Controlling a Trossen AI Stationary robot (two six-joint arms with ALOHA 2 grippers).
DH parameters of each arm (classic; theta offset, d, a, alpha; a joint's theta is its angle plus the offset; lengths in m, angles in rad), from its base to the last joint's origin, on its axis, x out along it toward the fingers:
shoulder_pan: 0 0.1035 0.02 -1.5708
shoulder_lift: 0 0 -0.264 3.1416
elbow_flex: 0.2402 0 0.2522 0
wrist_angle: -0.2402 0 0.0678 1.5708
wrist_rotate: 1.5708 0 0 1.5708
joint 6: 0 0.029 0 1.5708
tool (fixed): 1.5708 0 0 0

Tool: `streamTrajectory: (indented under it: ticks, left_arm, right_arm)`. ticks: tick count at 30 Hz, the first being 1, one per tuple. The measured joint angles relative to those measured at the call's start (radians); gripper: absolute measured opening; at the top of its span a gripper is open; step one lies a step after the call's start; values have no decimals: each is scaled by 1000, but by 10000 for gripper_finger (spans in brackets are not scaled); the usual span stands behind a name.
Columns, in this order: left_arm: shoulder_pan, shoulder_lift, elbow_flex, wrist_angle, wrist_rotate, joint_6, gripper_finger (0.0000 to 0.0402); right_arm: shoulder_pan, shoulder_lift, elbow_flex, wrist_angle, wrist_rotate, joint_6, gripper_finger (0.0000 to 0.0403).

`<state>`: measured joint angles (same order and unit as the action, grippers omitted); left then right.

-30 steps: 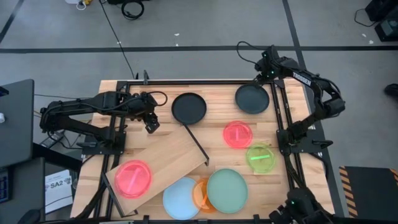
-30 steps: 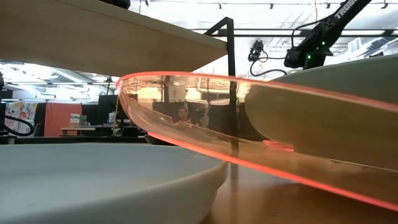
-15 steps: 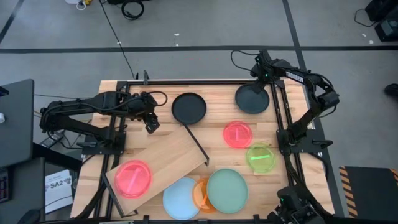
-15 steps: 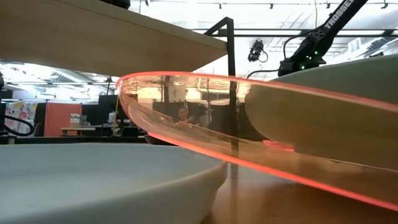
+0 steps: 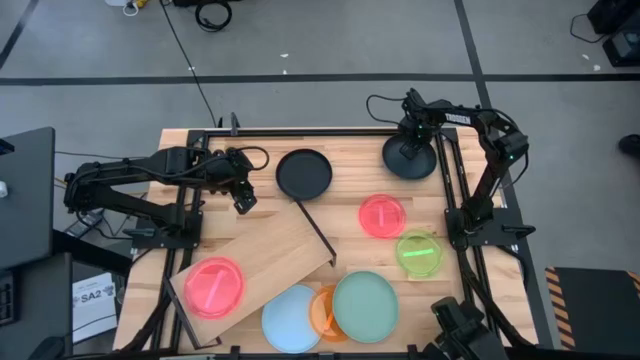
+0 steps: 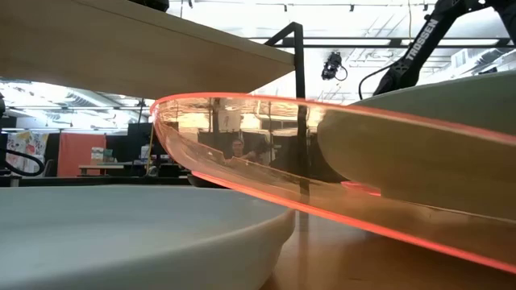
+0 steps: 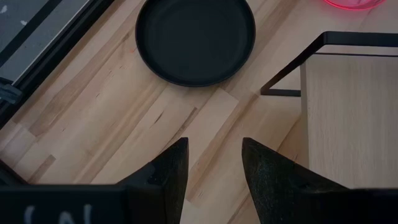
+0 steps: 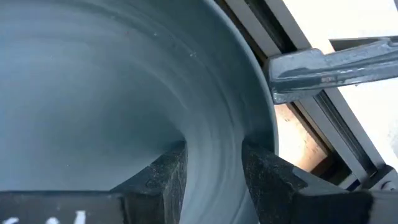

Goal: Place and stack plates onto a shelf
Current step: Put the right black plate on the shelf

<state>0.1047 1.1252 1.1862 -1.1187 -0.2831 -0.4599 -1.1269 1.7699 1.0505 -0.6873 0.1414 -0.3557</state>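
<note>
Right gripper (image 5: 412, 150), fingers apart, sits low over the one-o'clock black plate (image 5: 398, 160), apparently readying a rim grab; left gripper (image 5: 243, 203) waits parted at ten o'clock

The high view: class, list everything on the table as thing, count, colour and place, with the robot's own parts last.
Black plates: 2, far side; centre, right.
Pink plates: 2; one on shelf, one right of centre.
Neon-green plate: 1, right.
Light-blue plate: 1, near edge.
Orange plate: 1, partly under the mint-green plate.
Mint-green plate: 1, near edge.
Shelf: 1, pale wood, left-centre.
Left gripper: open, over bare table.
Right gripper: open, at right black plate.
</note>
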Motion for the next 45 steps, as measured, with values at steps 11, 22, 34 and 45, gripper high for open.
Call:
streamTrajectory:
  ticks: [11, 22, 34, 45]
  left_arm:
    - [0, 0, 0, 1, 0, 0, 157]
    - [0, 0, 0, 1, 0, 0, 157]
    - [0, 0, 0, 1, 1, 0, 157]
    - [0, 0, 0, 1, 1, -1, 157]
  right_arm:
    - [5, -122, -4, 17, 1, -3, 162]
    - [-1, -95, -4, 76, 45, 10, 162]
    - [2, -70, -4, 89, 74, -7, 162]
    - [-23, -70, -7, 125, -12, -14, 162]
